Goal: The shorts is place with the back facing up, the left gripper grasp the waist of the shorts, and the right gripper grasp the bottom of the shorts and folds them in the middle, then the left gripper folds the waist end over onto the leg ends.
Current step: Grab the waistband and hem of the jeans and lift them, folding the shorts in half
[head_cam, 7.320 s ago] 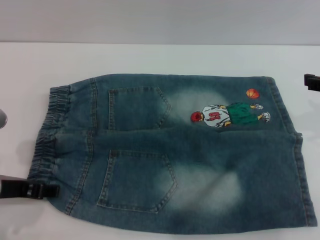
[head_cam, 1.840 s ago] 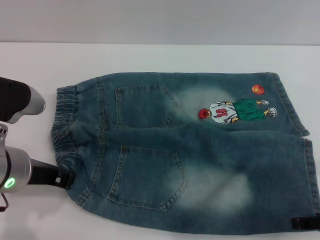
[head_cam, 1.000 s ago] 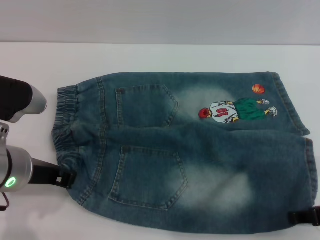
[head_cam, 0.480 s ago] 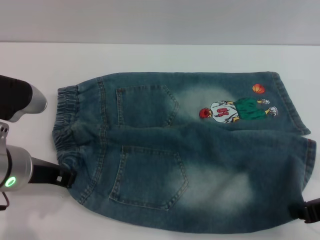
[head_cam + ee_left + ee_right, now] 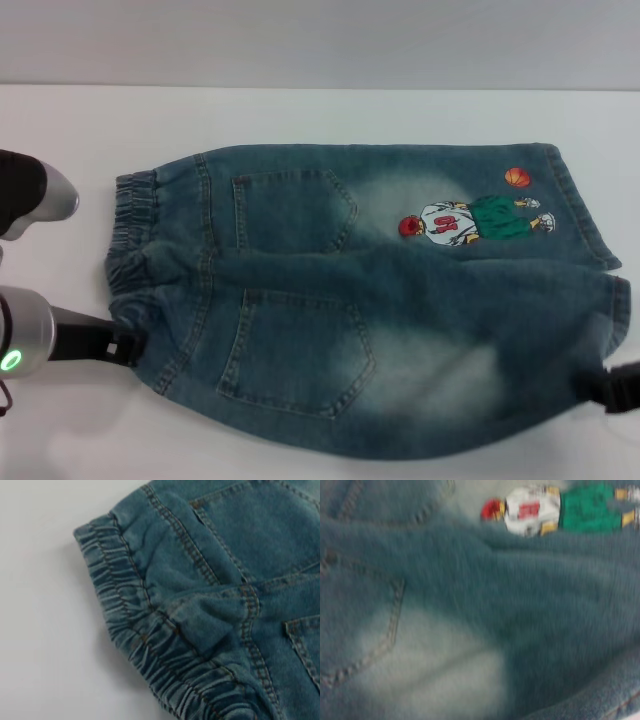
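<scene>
- The denim shorts [image 5: 380, 310] lie back-up on the white table [image 5: 300, 115], one garment only, with its ruffled waist [image 5: 128, 250] toward the left gripper and its leg hems [image 5: 600, 270] toward the right gripper.
- Compared with half a second ago, the near hem corner has risen further and the near edge of the shorts has pulled in from the front of the table; the right gripper [image 5: 612, 388] has also moved up along that hem.
- The left gripper [image 5: 122, 343] sits at the near corner of the waist, where it was a second ago, and the band there is bunched into a raised pucker, clear in the left wrist view [image 5: 210, 625].
- My reading: the lengthwise fold has just begun, with the near edge being lifted to go over toward the embroidered leg.
- Left gripper: it looks clamped on the waist corner, since the cloth puckers right at its tip.
- Right gripper: only a dark tip shows against the hem, but its fingers are closed on the cloth.
- Count on the shorts: two back patch pockets [image 5: 290, 210], one cartoon basketball player [image 5: 470, 222], one small orange ball [image 5: 517, 177] just beyond the player.
- Two grippers in view.
</scene>
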Robot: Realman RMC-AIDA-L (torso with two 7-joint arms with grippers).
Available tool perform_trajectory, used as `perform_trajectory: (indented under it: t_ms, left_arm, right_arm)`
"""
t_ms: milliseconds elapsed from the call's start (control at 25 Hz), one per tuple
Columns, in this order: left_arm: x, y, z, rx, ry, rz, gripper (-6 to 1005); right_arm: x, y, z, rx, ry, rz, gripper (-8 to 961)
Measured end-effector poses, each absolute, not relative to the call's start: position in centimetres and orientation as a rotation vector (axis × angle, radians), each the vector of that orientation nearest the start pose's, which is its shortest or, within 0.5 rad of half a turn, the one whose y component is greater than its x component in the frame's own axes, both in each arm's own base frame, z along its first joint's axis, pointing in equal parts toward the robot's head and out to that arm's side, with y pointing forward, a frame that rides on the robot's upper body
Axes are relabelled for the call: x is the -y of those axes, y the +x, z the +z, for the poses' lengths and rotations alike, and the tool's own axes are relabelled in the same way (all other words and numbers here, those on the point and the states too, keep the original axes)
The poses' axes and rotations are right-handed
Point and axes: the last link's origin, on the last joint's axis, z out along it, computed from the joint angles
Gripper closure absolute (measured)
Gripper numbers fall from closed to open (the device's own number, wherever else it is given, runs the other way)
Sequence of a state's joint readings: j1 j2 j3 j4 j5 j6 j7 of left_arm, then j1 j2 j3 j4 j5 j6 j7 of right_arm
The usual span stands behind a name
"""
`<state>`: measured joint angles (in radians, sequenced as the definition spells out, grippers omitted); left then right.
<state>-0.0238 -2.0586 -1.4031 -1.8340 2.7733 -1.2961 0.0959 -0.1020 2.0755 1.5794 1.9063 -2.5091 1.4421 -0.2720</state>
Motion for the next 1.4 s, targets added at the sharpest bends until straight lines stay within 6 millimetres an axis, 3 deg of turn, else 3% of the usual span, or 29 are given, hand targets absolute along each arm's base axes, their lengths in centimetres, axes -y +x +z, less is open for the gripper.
perform_trajectory:
  t_ms: [200, 640, 960, 1400]
  left_arm:
    - [-26.9, -22.8, 1.2, 1.192, -2.099, 0.246, 784]
    - [-27.9, -22.4, 2.0, 1.164, -2.042, 0.079, 784]
    - [-28.8, -22.1, 2.5, 1.143, -2.012, -0.026, 787]
    - [-30.3, -22.3, 2.8, 1.148, -1.956, -0.174, 788]
  right_arm:
    - [-24.4, 22.7, 4.1, -1.273, -2.192, -0.072, 888]
    - [-26.8, 22.3, 5.6, -1.090, -2.107, 0.090, 889]
    - [-28.1, 23.0, 5.9, -1.066, -2.037, 0.215, 889]
    - [-29.0, 25.2, 6.4, -1.047, -1.936, 0.255, 890]
